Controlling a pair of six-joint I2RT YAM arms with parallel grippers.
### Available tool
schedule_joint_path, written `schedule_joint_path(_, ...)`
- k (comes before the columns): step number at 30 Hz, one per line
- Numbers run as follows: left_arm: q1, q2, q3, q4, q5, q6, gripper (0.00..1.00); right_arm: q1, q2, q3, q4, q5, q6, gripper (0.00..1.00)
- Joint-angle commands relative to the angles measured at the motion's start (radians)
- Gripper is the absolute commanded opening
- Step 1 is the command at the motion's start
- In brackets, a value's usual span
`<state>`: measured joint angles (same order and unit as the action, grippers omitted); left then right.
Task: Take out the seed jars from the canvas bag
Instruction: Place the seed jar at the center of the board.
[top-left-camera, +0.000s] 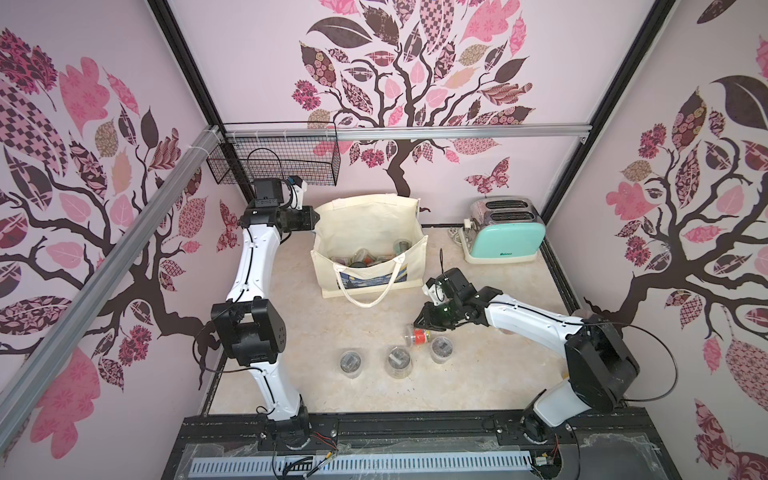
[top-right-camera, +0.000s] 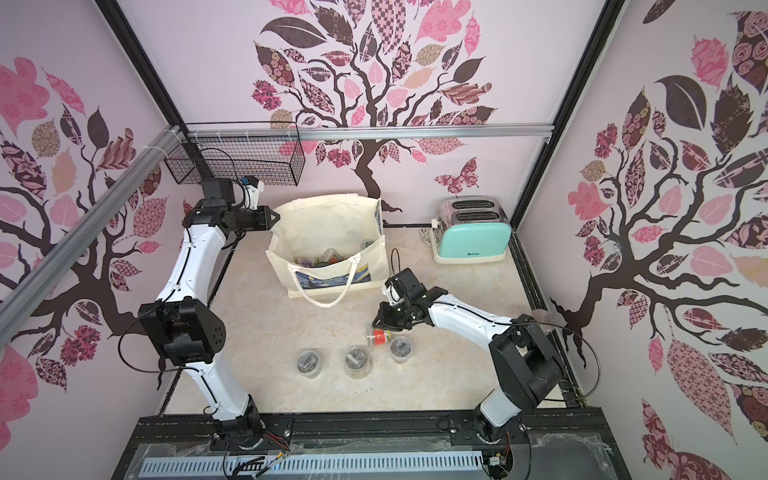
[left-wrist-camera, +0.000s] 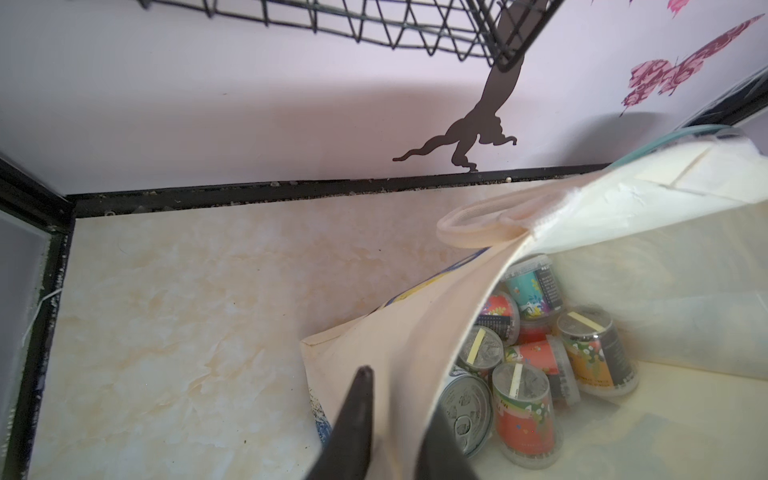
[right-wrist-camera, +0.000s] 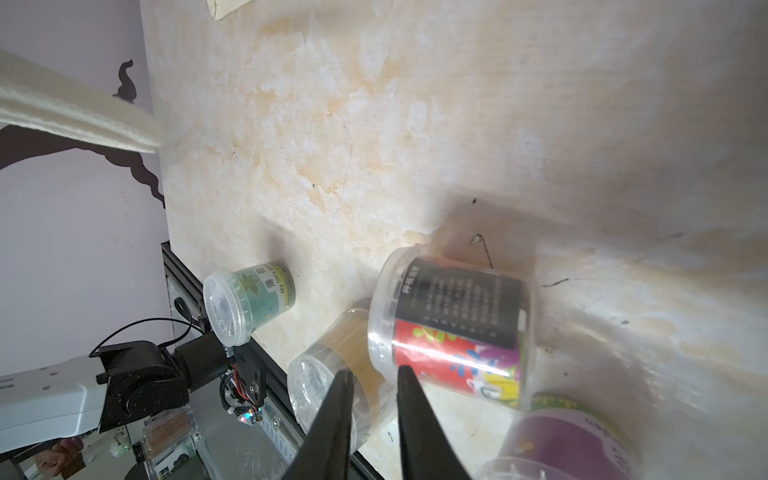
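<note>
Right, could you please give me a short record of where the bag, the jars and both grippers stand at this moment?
Canvas bag: upright at the back of the table, open, several seed jars inside.
Jars out: three upright jars in a row, one red-labelled jar on its side.
Left gripper: at the bag's rim, jaws parted astride its side wall.
Right gripper: beside the tipped jar, jaws slightly parted, holding nothing.
</note>
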<state>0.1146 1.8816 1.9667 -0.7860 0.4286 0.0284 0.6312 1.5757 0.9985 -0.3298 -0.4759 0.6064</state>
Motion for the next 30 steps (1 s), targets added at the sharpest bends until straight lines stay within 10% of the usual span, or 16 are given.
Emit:
schedule_joint_path(1, 0.01, -0.041, 0.004, -0.002, 0.006, 0.007, 0.38, -0.007, 0.034, 0.02, -0.018, -0.015, 0.002, 0.24)
schedule_joint_path(21, 0.009, -0.243, -0.127, -0.217, 0.075, 0.055, 0.88, -0.009, -0.087, 0.266, -0.177, 0.349, -0.204, 0.56)
schedule_joint_path(30, 0.009, -0.335, -0.2, -0.363, 0.013, 0.093, 0.94, -0.013, -0.095, 0.337, 0.08, 0.517, -0.725, 0.8)
